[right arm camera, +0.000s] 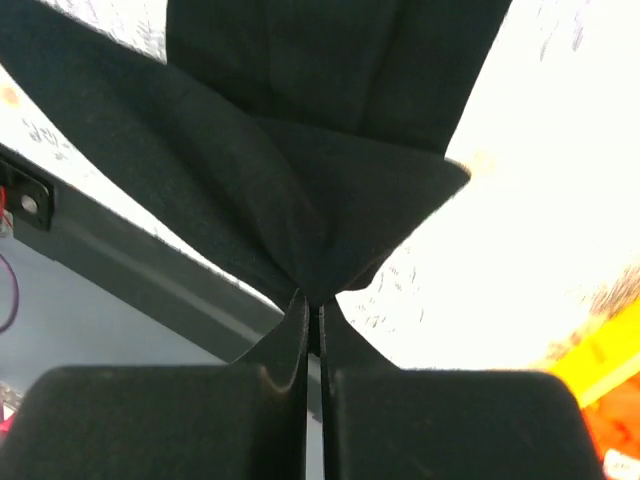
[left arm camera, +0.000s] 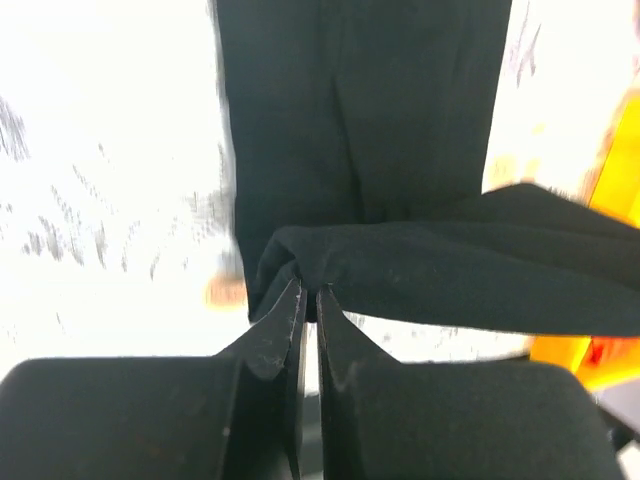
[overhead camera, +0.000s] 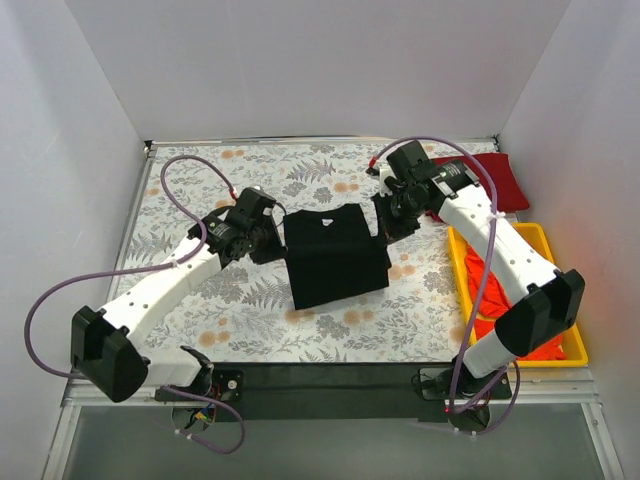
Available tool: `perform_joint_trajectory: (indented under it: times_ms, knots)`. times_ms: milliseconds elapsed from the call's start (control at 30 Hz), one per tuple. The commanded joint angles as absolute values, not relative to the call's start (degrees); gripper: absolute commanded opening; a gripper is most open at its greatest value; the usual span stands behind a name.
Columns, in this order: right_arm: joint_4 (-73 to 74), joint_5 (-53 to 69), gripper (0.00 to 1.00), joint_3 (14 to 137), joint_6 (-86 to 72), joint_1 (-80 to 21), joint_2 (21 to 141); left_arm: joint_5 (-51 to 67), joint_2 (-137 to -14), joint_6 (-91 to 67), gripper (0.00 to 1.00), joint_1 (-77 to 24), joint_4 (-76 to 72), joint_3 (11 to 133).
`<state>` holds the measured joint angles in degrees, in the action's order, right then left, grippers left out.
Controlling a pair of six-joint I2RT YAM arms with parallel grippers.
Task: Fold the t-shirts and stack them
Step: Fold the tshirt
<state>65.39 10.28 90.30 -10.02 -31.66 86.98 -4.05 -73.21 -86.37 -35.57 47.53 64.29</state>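
The black t-shirt (overhead camera: pixel 335 255) lies in the middle of the floral table cover (overhead camera: pixel 200 180), already folded to a narrower panel. The left gripper (left arm camera: pixel 308 295) has its jaws closed on a bunch of cloth at the shirt's left edge. The right gripper (right arm camera: pixel 312 305) pinches the right edge in the same way — at both places the cloth rises from the table to the fingertips.

The cloth looks light, soft and limp (it drapes down from each grip), so I judge it will not slip easily but will crumple if pulled unevenly. It is best to take hold at corners or hems — all layers together.

A dark red t-shirt (overhead camera: pixel 495 180) lies at the far right, and orange-red t-shirts (overhead camera: pixel 480 272) are in the yellow bin (overhead camera: pixel 525 235).
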Motion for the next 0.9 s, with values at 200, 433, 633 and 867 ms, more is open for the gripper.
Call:
perform_joint_trajectory:
  times_ms: [200, 433, 633, 867]
  knots:
    - [62.84, 15.29, 0.01, 106.33, -2.11, -26.55, 100.8, -7.12, -82.87, -76.47, 0.0, -28.04, 37.8, 71.8]
    - [60.91, 18.71, 0.01, 112.15, -1.06, -23.12, 111.43, -3.52, -92.09, -74.27, 0.0, -23.3, 31.57, 71.89]
    - [56.0, 20.3, 0.01, 110.83, -1.75, -21.45, 117.77, -1.84, -100.8, -72.78, 0.0, -21.27, 27.52, 72.95]
    - [50.63, 21.0, 0.01, 110.13, -3.77, -19.69, 122.86, -2.99, -105.38, -70.32, 0.0, -21.09, 25.05, 76.73]
